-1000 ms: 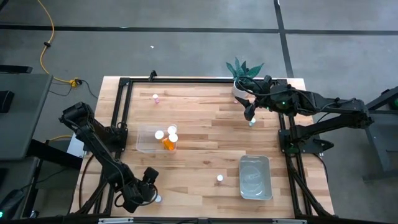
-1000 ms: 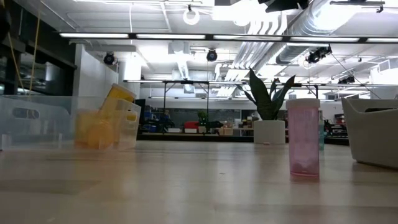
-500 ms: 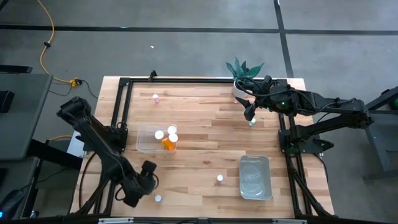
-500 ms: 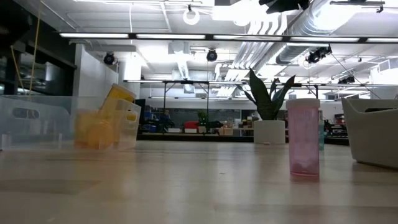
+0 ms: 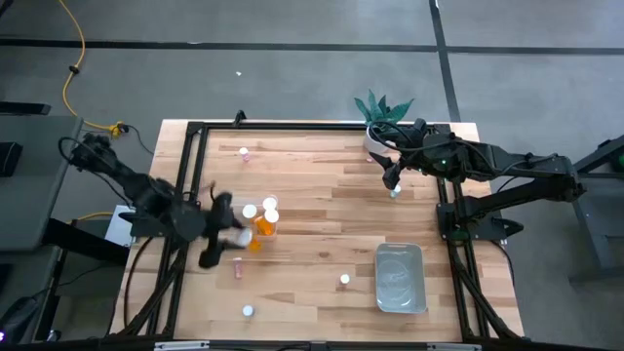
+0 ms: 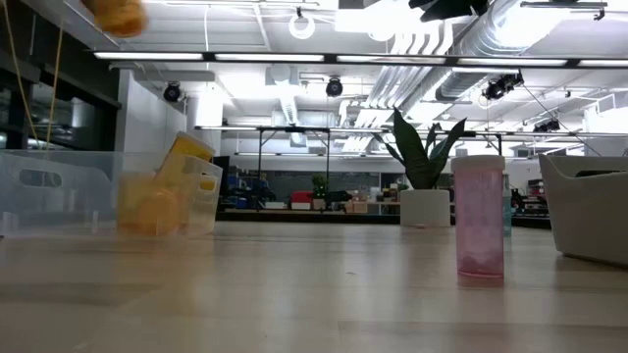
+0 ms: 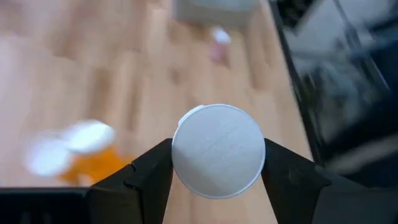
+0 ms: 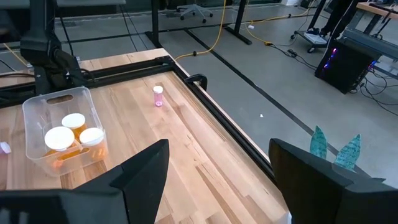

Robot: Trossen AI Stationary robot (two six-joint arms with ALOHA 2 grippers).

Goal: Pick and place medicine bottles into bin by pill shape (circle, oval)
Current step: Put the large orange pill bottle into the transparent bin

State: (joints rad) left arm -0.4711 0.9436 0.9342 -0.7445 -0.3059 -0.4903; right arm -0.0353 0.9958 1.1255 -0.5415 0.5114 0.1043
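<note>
My left gripper (image 5: 224, 234) hangs above the table by the left clear bin (image 5: 222, 226). It is shut on an orange medicine bottle with a white cap (image 7: 217, 158); the bottle also shows high up in the low view (image 6: 122, 14). The bin holds three orange bottles (image 5: 265, 222) with white caps. Loose bottles stand on the table: a pink one at the far left (image 5: 244, 153), one near the bin (image 5: 237, 270), two toward the near edge (image 5: 249, 312) (image 5: 344, 280). My right gripper (image 5: 392, 178) is open and empty at the far right, over another bottle (image 5: 395, 192). My left gripper pinches the bottle between its two fingers, one on either side at the white cap's rim (image 7: 179, 163). The cap faces the wrist camera and hides the body. The bottle is lifted clear of the table.
A grey bin (image 5: 400, 278) stands at the near right. A white pot with a green plant (image 5: 378, 122) stands at the far edge by my right arm. A black frame (image 5: 195, 175) runs along the table's sides. In the low view a pink bottle (image 6: 479, 221) stands in front.
My left gripper has gone from the table's near edge toward the far edge and up, as far as the left bin, turning as it went. The orange bottle it holds now shows high in the low view. A small bottle that the arm covered now shows near the bin.
</note>
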